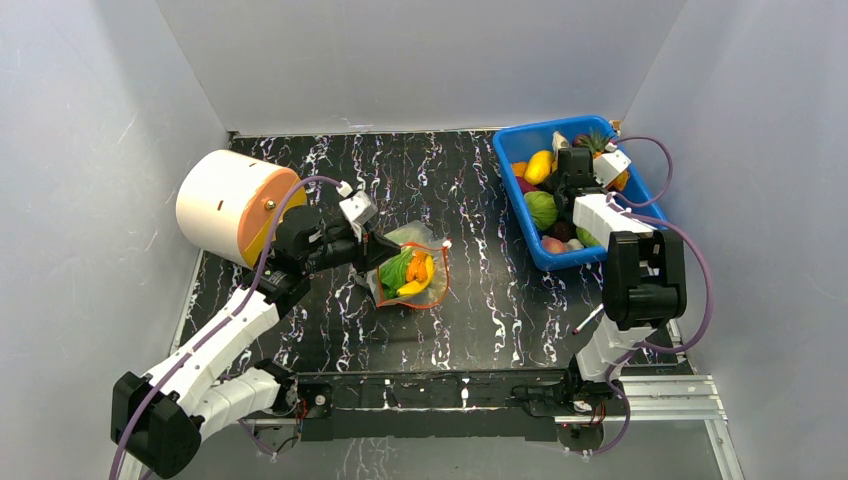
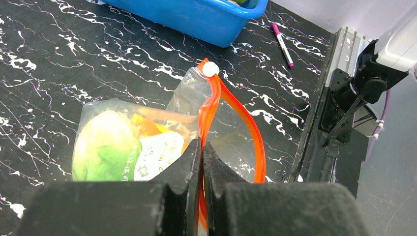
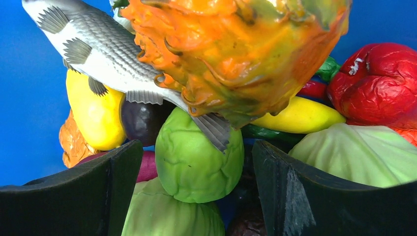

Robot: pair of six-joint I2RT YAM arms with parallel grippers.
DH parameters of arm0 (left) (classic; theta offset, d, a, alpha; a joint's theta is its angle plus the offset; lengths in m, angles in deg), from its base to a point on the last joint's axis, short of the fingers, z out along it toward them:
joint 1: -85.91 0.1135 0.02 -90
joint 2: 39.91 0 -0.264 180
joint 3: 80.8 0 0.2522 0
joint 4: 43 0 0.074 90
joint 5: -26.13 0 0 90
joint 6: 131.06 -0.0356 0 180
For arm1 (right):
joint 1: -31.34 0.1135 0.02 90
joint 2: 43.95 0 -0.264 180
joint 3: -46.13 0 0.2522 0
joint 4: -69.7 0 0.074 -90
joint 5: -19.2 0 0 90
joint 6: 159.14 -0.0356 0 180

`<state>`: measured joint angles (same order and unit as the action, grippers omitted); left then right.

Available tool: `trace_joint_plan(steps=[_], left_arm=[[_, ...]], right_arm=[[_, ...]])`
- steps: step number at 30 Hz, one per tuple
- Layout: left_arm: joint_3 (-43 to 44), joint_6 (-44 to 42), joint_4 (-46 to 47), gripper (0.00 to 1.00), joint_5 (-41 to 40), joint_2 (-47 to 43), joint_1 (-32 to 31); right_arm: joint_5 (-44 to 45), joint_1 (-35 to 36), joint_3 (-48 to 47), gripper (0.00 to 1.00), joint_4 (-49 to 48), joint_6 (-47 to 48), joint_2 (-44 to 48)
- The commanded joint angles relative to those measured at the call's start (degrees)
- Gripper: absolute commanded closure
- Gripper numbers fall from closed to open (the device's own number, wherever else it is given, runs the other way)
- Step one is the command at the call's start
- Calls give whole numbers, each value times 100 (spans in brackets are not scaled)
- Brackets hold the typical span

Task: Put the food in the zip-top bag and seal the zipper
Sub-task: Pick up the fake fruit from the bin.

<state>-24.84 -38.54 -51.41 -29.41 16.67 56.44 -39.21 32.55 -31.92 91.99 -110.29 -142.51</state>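
Our left gripper [image 2: 202, 147] clamps the zipper [image 2: 242, 123] of the bag [image 2: 118, 147]. Our right gripper [image 3: 196, 150] hangs over food [image 3: 196, 172] in the bin [image 3: 29, 108], fingers [image 3: 88, 196] apart, shown by its wrist view and the top view.

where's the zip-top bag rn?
Top view: the zip-top bag lies left of centre on the table, between the white-and-orange cylinder and the blue bin, its red zipper pinched in the left gripper.

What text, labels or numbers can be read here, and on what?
Nothing legible in any view.
Too blurred to read: white label with green print, seen on or through the clear crinkly zip-top bag.
No markings visible: blue plastic bin, white-and-orange cylinder.
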Motion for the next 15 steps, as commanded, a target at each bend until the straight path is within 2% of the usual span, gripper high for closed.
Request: trace_joint_plan(steps=[1,8,15], left_arm=[[-9,-95,29,100,11,-186,-11],[-13,-94,18,100,21,-199,-12],[-11,-75,17,100,12,-163,-14]], right_arm=[[160,-50,-359,20,-254,-155,-83],[-120,-77,-238,27,-523,88,-84],[-201,-84,-251,29,-443,40,-207]])
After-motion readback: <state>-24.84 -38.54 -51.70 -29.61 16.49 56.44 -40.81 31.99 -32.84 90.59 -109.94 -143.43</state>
